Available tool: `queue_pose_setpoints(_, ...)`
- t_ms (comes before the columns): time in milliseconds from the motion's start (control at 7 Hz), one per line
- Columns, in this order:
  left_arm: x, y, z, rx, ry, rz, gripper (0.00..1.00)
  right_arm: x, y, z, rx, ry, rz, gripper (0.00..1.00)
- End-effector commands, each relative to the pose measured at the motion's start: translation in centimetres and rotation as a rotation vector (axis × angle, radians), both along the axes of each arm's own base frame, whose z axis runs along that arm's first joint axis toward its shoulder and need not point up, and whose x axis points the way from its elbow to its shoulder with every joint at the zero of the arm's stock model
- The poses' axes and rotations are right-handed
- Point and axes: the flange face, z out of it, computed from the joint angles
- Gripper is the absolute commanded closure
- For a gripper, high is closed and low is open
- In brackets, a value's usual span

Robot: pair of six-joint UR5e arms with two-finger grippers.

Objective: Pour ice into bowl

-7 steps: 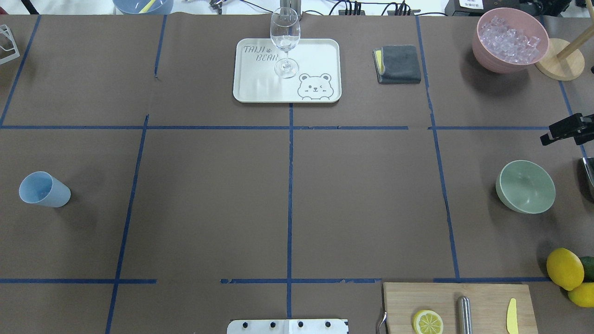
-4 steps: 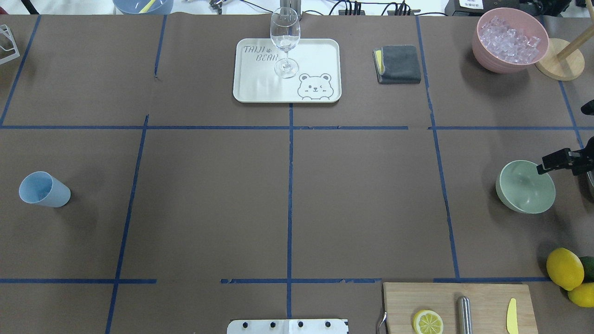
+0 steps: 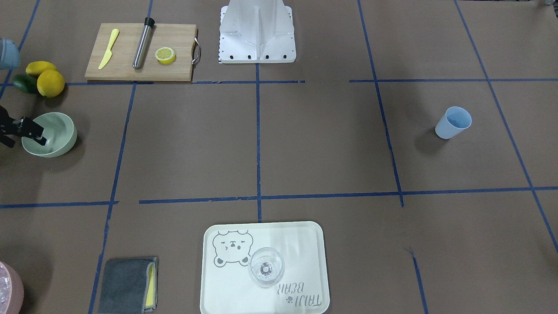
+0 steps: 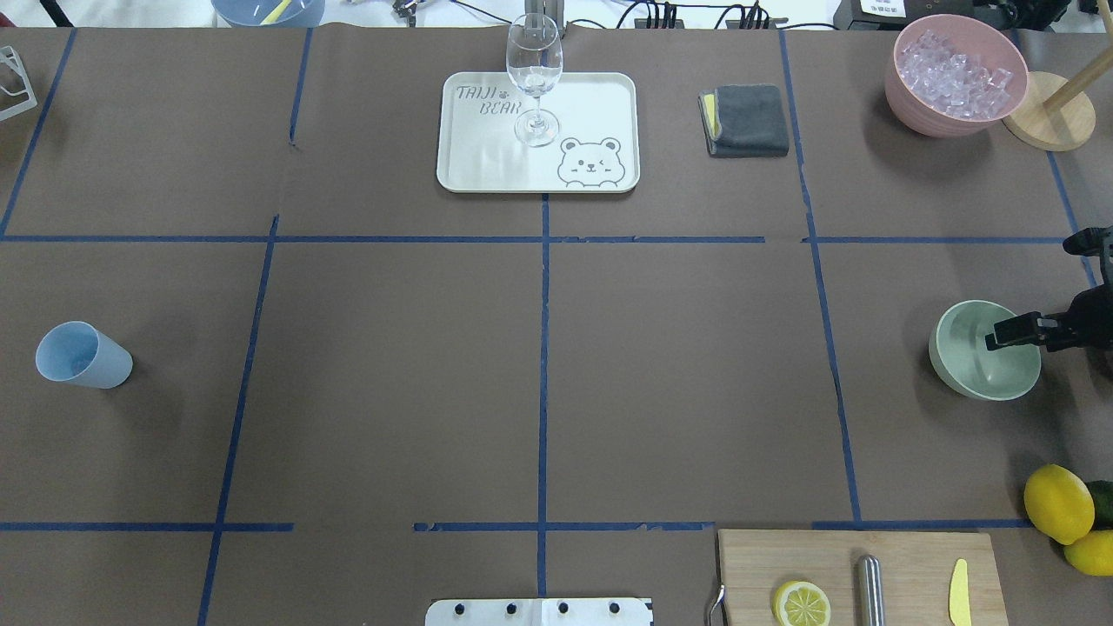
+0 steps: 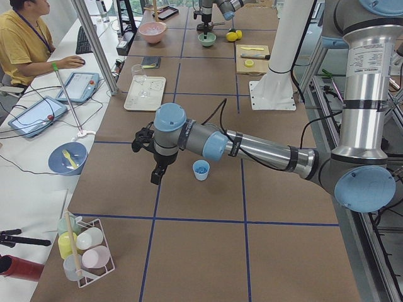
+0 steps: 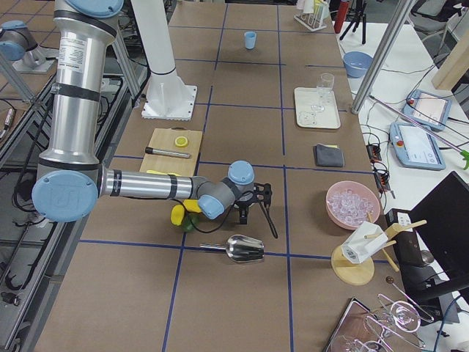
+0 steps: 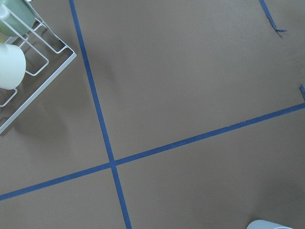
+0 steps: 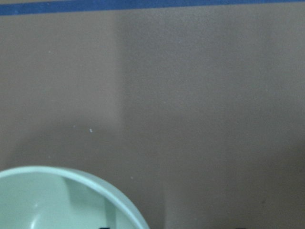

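Observation:
The ice is a heap of small clear cubes in the pink container at the far right. It also shows in the right view. The sage-green bowl stands empty at the right edge, and shows in the front view. My right gripper is open. One finger is over the bowl's inside, the other is outside its rim. The right wrist view shows the bowl's rim. My left gripper hangs beside the blue cup; it is open.
A blue cup stands at the left. A wine glass stands on a bear tray. There is also a grey cloth, a cutting board, lemons, a metal scoop and a wire rack.
My right gripper has moved towards the robot's side of the table, from beyond the bowl to over its rim. Nothing else has moved.

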Motion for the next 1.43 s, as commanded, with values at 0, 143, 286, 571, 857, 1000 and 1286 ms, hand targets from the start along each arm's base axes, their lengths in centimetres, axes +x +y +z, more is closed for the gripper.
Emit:
queue_pose_setpoints(0, -0.1, 0.0, -0.3, 0.007, -0.003, -0.002, 0.0, -0.3, 0.2, 0.0, 0.012, -0.011, -0.007, 1.0)
queue_pose_setpoints(143, -0.2, 0.1, -0.4, 0.011, -0.001, -0.002, 0.0, -0.3, 0.1, -0.6, 0.021, -0.019, -0.005, 1.0)
queue_pose_setpoints(286, -0.2, 0.1, -0.7, 0.017, -0.001, -0.002, 0.0, 0.0, 0.4, -1.7, 0.037, -0.031, -0.005, 1.0)
queue_pose_setpoints(571, -0.1, 0.9, -0.7, 0.02, 0.0, 0.002, 0.0, 0.6, 1.4, -3.6, 0.061, -0.048, -0.003, 1.0)
queue_pose_setpoints(857, 0.4, 0.8, -1.5, 0.092, 0.013, 0.016, 0.0, 0.6, 1.4, -8.1, 0.061, -0.102, 0.045, 1.0)
queue_pose_setpoints(1000, 3.4, 0.8, -2.0, 0.12, 0.022, 0.072, 0.0, 0.4, 1.2, -10.1, 0.043, -0.131, 0.079, 1.0)
queue_pose_setpoints(1286, 6.2, 0.8, -3.4, 0.234, 0.04, 0.125, 0.0, 0.1, 1.0, -12.9, 0.035, -0.17, 0.113, 1.0)
